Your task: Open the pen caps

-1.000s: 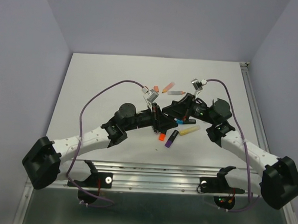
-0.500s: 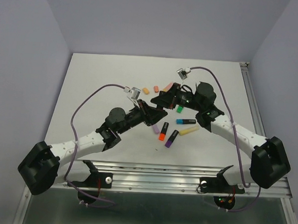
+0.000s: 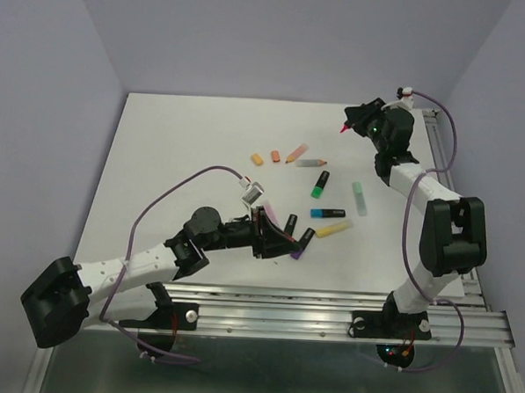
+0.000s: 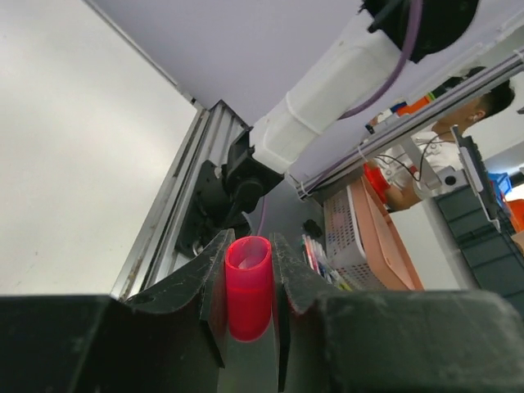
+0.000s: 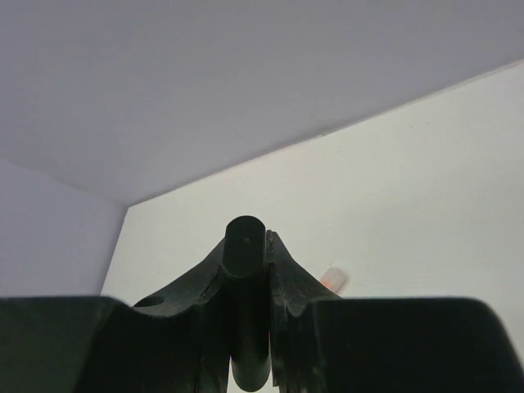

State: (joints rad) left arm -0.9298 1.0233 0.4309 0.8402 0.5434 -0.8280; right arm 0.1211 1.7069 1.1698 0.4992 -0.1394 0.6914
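Grips: left gripper (image 4: 250, 246) pinches a hollow red cap (image 4: 248, 296) raised over the table's (image 3: 176, 157) middle, right gripper (image 5: 246, 244) closed on a black barrel (image 5: 246, 327) raised at the far right corner (both likely light, stiff, slick; hold mid-length).

Bench (image 3: 176, 157) plain white. Left end effector (image 4: 250, 246) black; cap (image 4: 248, 291) in it glossy red-pink. Right end effector (image 5: 246, 243) black; pen barrel (image 5: 246, 319) in it black. Near mint pen (image 3: 358, 198): yellow pen (image 3: 334, 227), blue-ended black pen (image 3: 328, 212).
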